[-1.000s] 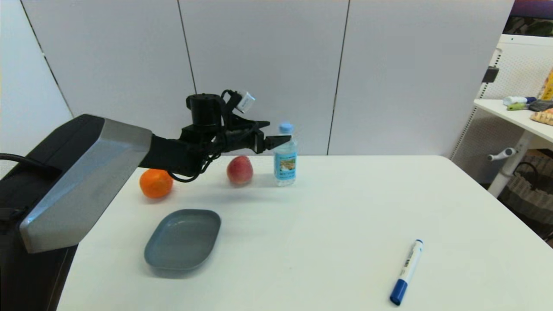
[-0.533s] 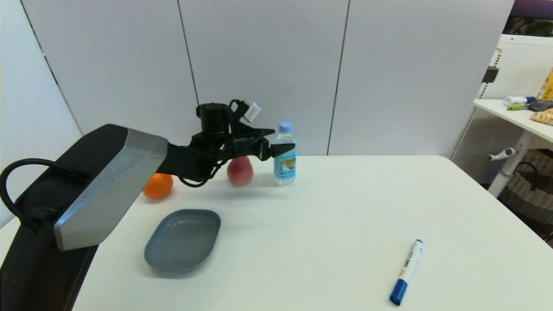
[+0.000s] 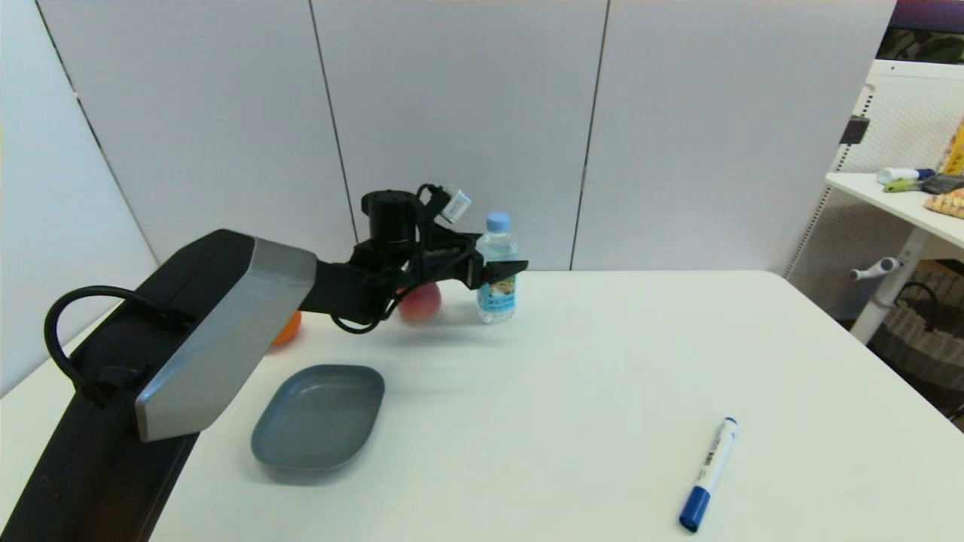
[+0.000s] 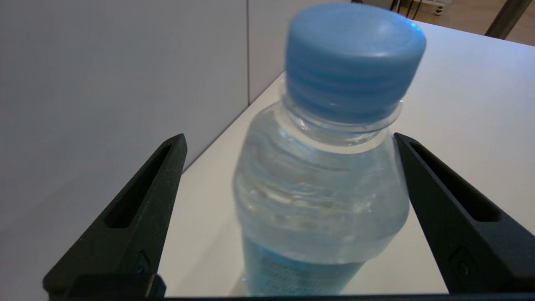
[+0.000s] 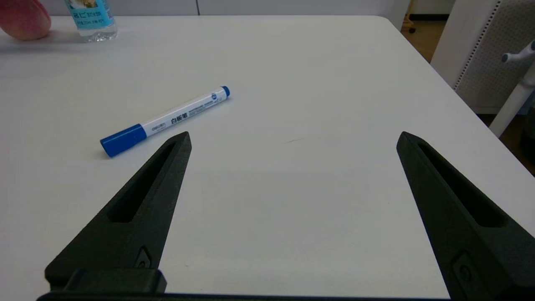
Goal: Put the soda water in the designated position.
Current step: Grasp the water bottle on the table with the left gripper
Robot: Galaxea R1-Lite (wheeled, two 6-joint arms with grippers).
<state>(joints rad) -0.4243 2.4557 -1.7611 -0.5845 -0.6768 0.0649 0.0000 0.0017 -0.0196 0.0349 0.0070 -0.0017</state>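
One soda water (image 3: 497,271) bottle is standing upright at the far side of the white table (image 3: 587,376), just right of one peach (image 3: 419,302). The left gripper (image 3: 503,266) is reaching around it with fingers apart, one on each side. One orange (image 3: 288,328), one grey tray (image 3: 319,415) and one marker pen (image 3: 709,474) are lying nearer. The right gripper (image 5: 292,142) is hanging wide open over the table's near right part

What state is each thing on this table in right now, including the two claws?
Soda water: upright on the table, cap on, not gripped.
Left gripper: open, fingers either side of the bottle.
Right gripper: open, holding nothing, over bare table.
Marker pen: lying flat, capped.
Grey tray: nothing in it.
Peach: resting beside the bottle.
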